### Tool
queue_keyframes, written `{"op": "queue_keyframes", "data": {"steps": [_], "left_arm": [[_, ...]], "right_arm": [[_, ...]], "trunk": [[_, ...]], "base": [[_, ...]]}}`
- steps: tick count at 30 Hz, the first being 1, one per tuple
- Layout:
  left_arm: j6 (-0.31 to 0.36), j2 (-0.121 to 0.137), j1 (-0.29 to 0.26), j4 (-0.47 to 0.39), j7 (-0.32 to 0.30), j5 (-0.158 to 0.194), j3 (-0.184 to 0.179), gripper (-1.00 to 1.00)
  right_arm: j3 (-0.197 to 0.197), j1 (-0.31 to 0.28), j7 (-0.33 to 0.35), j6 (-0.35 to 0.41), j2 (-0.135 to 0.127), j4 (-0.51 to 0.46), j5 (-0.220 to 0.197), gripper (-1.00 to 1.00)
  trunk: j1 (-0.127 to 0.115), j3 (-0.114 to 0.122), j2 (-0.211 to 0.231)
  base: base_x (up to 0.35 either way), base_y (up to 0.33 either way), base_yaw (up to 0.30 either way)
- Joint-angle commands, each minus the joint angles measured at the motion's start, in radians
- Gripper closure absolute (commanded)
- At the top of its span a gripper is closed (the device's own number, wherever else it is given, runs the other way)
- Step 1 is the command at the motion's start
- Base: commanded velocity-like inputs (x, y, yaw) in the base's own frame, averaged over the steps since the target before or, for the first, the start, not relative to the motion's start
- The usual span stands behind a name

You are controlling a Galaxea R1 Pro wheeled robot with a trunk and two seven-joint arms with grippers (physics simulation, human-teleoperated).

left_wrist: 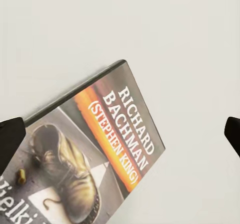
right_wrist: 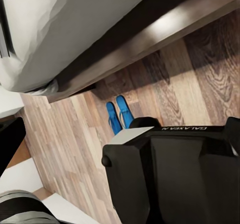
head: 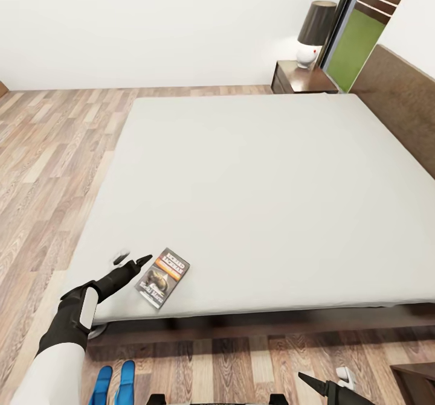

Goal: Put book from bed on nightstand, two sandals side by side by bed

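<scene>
Hovering spread wide over the mattress, the left claw (head: 134, 261) sits just beside the book (head: 163, 277), gripping nothing. Its cover reads "RICHARD BACHMAN (STEPHEN KING)" beside an orange band, above a worn boot; it lies flat near the bed's (head: 254, 175) foot corner. Two blue sandals (head: 115, 384) rest together on the floor below. The right claw (head: 323, 385) hangs low; I cannot tell its grip.

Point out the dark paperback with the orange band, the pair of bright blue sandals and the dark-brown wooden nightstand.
Dark paperback (head: 163, 285), head view: middle of its cover.
Blue sandals (head: 114, 384), head view: between the pair's soles.
Wooden nightstand (head: 300, 78), head view: its glossy top.
</scene>
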Motion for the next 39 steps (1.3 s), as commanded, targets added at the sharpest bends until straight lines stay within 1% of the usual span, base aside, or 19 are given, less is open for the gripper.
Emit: {"op": "queue_keyframes", "data": {"steps": [1, 39], "left_arm": [[0.008, 0.0, -0.001, 0.0, -0.001, 0.007, 0.002, -1.0], [0.008, 0.0, -0.001, 0.0, -0.001, 0.007, 0.002, -1.0]], "right_arm": [[-0.006, -0.001, 0.004, 0.01, 0.0, 0.0, 0.002, -1.0], [-0.006, 0.0, 0.004, 0.01, 0.0, 0.0, 0.002, -1.0]], "trunk": [[0.004, -0.004, -0.008], [0.15, -0.123, -0.274]], "base": [[0.0, 0.0, 0.0], [0.0, 0.0, 0.0]]}}
